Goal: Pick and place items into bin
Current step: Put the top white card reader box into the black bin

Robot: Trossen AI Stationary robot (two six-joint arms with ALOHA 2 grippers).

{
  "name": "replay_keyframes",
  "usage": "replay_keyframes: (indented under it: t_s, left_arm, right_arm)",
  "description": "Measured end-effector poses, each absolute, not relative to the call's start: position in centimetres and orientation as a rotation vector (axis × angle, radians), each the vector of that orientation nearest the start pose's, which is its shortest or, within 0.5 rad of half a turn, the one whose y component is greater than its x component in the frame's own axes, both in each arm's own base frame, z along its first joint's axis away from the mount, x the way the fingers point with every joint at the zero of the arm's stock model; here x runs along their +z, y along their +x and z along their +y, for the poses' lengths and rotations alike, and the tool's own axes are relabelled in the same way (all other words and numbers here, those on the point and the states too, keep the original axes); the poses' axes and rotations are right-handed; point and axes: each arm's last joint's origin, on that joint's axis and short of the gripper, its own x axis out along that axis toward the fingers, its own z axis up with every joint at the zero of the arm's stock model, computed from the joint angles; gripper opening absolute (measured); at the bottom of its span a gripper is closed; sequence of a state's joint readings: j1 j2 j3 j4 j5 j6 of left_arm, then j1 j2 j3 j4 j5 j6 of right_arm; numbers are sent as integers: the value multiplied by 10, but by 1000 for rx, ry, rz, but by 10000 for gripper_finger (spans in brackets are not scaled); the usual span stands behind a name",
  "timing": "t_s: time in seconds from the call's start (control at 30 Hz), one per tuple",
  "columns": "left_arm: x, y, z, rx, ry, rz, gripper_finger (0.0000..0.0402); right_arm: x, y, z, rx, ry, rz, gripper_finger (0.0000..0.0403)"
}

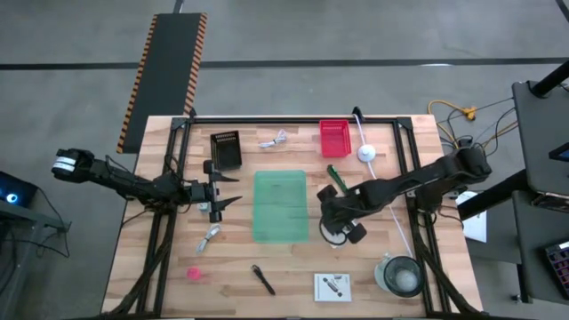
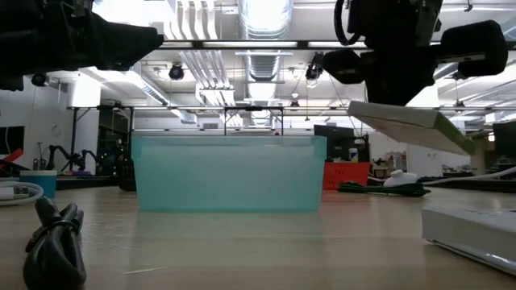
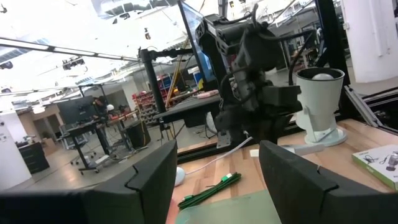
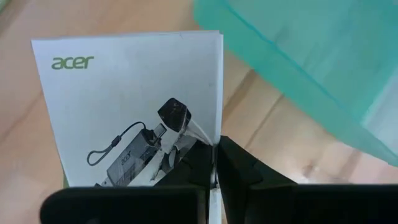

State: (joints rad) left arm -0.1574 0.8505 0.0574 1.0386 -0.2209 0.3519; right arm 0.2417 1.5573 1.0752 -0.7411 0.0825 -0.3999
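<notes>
Right gripper (image 4: 214,165) clamped on white printed packet (image 4: 130,106), raised just beside teal bin (image 4: 311,68).

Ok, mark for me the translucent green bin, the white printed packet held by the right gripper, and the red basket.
Translucent green plastic bin (image 1: 281,206), high view, on its floor.
White printed packet (image 4: 124,106), right wrist view, middle of its printed face.
Right gripper (image 4: 214,163), right wrist view, where the fingertips pinch the packet's edge.
Red basket (image 1: 334,138), high view, centre.
</notes>
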Motion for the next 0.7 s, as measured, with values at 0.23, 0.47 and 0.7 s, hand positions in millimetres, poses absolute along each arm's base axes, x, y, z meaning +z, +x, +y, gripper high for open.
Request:
replay_keyframes:
  t_s: [0.23,0.47,0.7]
  left_arm:
    - [193,153,-18,105,304,-227,211]
    - [193,153,-18,105,304,-227,211]
    - [192,153,-18,104,304,-226,211]
  right_arm:
    - [219,289,69,384,-567,1124,8]
    - [224,302,61,167,-575,1024,8]
    - [228,312,46,64,-460,954,8]
